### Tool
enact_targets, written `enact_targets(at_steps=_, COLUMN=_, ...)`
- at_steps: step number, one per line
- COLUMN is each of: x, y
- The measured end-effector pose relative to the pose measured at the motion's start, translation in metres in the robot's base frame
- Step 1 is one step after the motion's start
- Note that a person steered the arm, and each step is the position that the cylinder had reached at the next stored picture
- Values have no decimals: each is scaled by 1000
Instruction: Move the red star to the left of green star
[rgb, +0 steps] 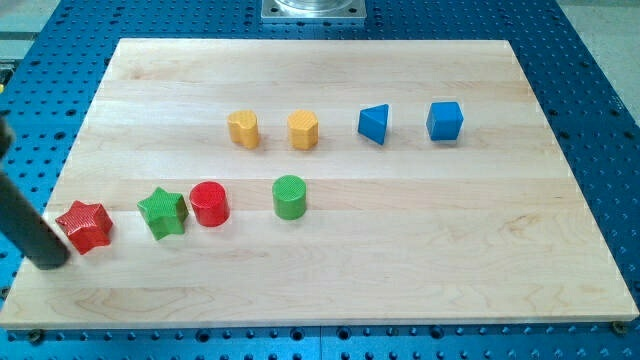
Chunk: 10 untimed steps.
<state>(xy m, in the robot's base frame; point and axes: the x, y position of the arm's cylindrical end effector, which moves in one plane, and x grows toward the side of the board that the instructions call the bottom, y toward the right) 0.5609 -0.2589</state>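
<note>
Near the board's (330, 300) left edge sits the red star (85, 225), already left of the green star (163, 212) and just apart from it. It looks light, rigid and slick, likely to spin if pushed on a point, so I'd press a flat notch. My tip (50, 262), a bare rod holding nothing, rests beside its left side; contact is unclear.

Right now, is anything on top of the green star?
No. The green star has a bare top. The red star lies at its left and the red cylinder at its right. What's under it is hidden.
</note>
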Motion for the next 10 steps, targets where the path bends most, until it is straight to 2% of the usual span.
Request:
enact_targets(at_steps=1, x=-15, y=8)
enact_targets(at_steps=4, x=2, y=22)
enact_targets(at_steps=5, x=26, y=65)
enact_targets(at_steps=6, x=14, y=95)
enact_targets(at_steps=7, x=-8, y=97)
enact_targets(at_steps=10, x=-16, y=84)
